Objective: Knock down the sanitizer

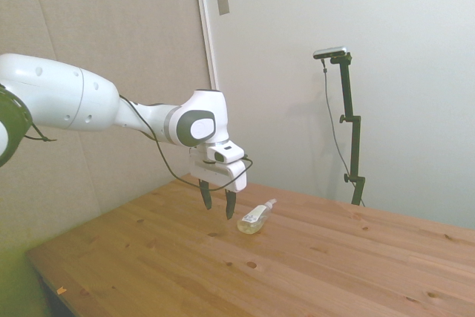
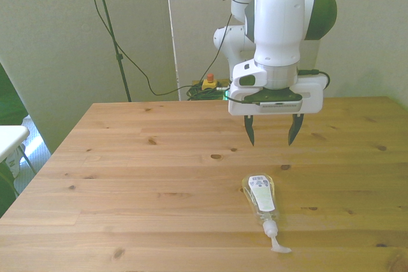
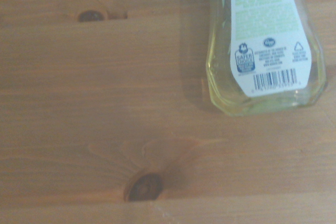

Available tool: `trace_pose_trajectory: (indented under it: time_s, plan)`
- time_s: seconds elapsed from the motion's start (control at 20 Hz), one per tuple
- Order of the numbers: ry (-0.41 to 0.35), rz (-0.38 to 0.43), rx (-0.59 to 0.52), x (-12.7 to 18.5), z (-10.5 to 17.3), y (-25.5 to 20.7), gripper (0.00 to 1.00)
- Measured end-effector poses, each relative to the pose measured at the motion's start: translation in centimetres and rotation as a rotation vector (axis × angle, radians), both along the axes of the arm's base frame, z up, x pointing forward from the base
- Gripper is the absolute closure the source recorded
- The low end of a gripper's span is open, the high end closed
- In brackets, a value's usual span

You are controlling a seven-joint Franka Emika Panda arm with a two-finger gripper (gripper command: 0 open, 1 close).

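Sanitizer (image 2: 262,199) lying flat, gripper (image 2: 273,136) above, jaws apart

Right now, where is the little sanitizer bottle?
The sanitizer bottle lies flat on the wooden table, label up, just in front of the open hand in the front view, nozzle pointing away from the hand.
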State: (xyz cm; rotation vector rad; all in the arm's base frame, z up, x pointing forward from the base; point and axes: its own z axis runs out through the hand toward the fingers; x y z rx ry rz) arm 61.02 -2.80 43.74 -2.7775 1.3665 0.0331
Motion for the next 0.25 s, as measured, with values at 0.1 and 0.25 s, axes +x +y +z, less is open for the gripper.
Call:
trace_pose_trajectory:
  time_s: [0.1,0.25]
  plan:
    - [0.002,0.007,0.002,-1.4,-0.1,0.3,0.0]
    - [-0.006,0.024,0.003,-3.3,-0.8,1.2,0.0]
